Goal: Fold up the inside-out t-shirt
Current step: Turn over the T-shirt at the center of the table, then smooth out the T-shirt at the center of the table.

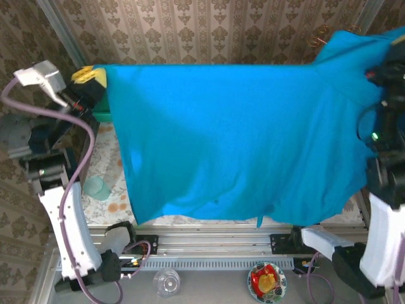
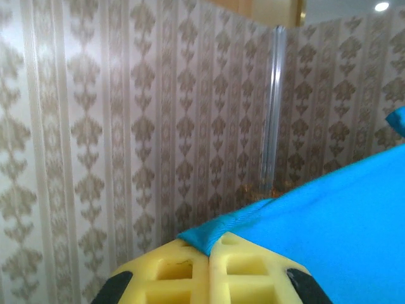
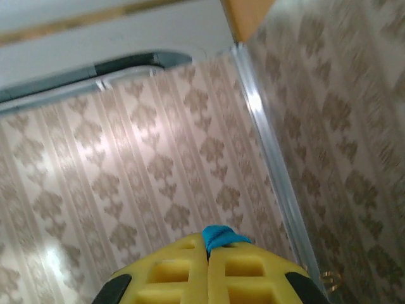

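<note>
Your left pincer is clamped tight on one top corner of the shirt, and the right pincer is pinching a nub of the other, with both sets of jaws fully closed on cloth. The shirt hangs spread over the counter — probably held taut so you can lay it flat.

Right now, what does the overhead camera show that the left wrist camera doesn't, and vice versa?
Overhead adds the whole t-shirt stretched in the air between the left arm and right arm, plus a patterned bowl and a clear glass at the near edge. The left wrist adds a close-up of yellow fingers shut on the shirt's folded edge, and a corner post. Both share the t-shirt, the left gripper and the patterned wall.
</note>
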